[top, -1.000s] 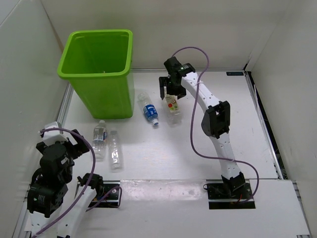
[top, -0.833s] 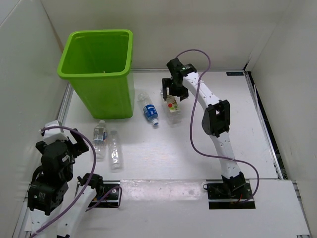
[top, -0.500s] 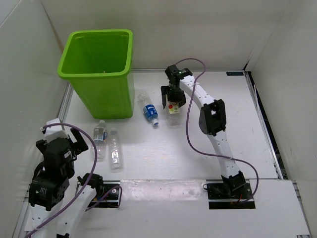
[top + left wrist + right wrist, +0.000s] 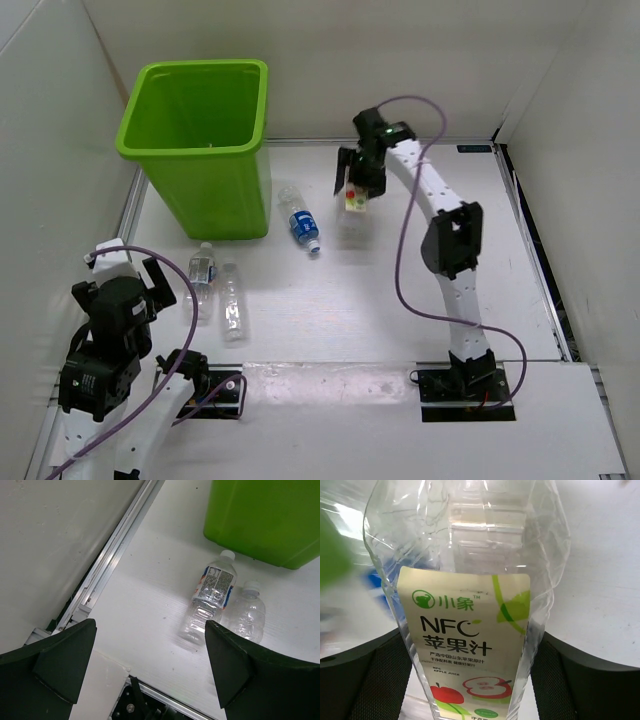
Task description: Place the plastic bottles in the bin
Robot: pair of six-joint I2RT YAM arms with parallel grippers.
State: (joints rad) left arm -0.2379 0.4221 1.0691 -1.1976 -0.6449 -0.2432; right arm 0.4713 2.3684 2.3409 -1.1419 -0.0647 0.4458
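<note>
A white table (image 4: 400, 290) walled in by white panels carries everything. The apple juice bottle (image 4: 470, 630), clear with a cream label showing a red apple and green leaves, sits clamped between the two dark fingers (image 4: 365, 680) of the right claw (image 4: 357, 186), which press on both its sides. From above it hangs below that claw near the middle of the table's far edge and appears raised off the surface, with a faint shadow on the table beneath it. Just left of it, the blue-labelled bottle (image 4: 299, 222) lies on its side, white cap toward the near edge, close beside the bin's wall. The lime-green bin (image 4: 215, 190) stands upright in the far left corner, mouth open upward. Nearer, along the left edge, the wider bottle (image 4: 214, 597) and the slimmer bottle (image 4: 247, 618) lie side by side, touching or almost so, caps pointing toward the bin. The left claw (image 4: 150, 625) hovers above the near left corner, its fingers spread wide and holding nothing.
</note>
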